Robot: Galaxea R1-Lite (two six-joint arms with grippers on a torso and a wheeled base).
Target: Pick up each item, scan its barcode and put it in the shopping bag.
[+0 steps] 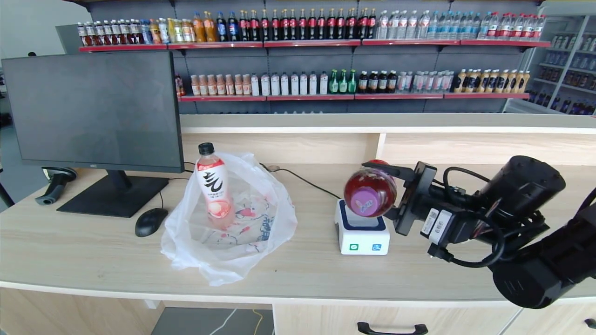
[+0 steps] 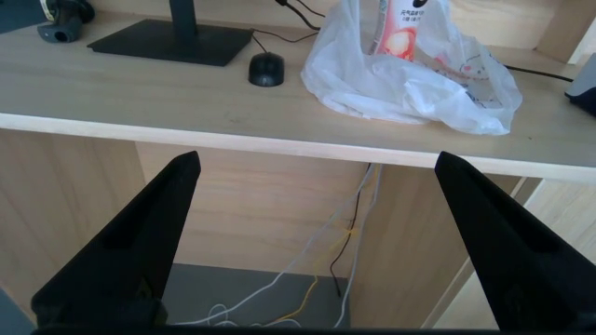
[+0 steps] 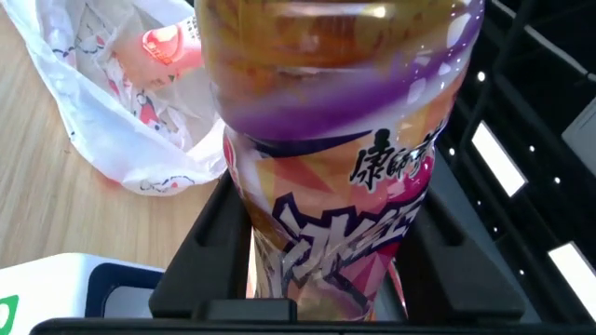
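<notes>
Clamped between the right gripper's (image 1: 379,191) fingers, which close on its two sides, the bottle (image 3: 335,186) lies on its side with one end towards the head camera. It hangs just above the scanner (image 1: 362,232), which sits directly beneath the fingers on the counter (image 1: 93,260). The task looks about half done. A pink bottle (image 1: 213,186) already stands upright in the bag (image 1: 260,223), well off to the left of the fingers. The held bottle is at the scanning step (whether the barcode faces the window I cannot tell). What remains is the scan and the carry across into the bag. The bag's mouth gapes upward, but its soft rim sags and the pink bottle fills the middle, so I judge the drop will need to go beside it. A cable (image 1: 302,181) runs along the counter behind the path and is unlikely to snag. Farther left, beyond the bag, are a mouse (image 1: 151,221), a monitor (image 1: 93,107) and a handheld reader (image 1: 56,184). The left gripper (image 2: 317,242) is out in front of the counter's front edge with its fingers spread wide and nothing between them.
</notes>
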